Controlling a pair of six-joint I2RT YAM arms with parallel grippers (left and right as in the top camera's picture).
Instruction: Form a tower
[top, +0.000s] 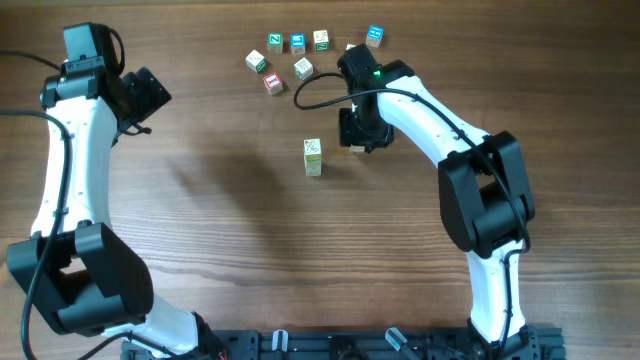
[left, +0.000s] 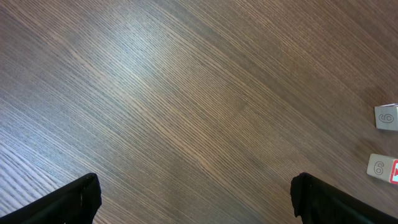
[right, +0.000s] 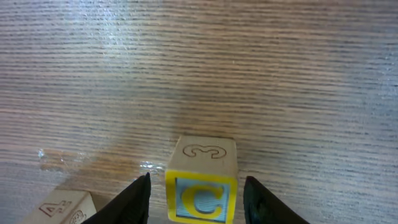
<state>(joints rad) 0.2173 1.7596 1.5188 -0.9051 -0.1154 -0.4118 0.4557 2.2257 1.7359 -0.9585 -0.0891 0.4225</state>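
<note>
The tower (top: 313, 157) is a short column of pale letter cubes standing mid-table; its top cube (right: 62, 208) shows at the lower left of the right wrist view. Just right of it my right gripper (top: 358, 135) points down. In the right wrist view a yellow-framed cube with a "C" face (right: 201, 186) sits between the fingers of the right gripper (right: 196, 190), with a gap showing on each side. My left gripper (top: 150, 95) hovers at the far left, wide open (left: 196, 193) over bare wood.
Several loose letter cubes (top: 298, 55) lie at the back of the table, with a blue one (top: 375, 36) farthest right. Two of them (left: 380, 167) show at the right edge of the left wrist view.
</note>
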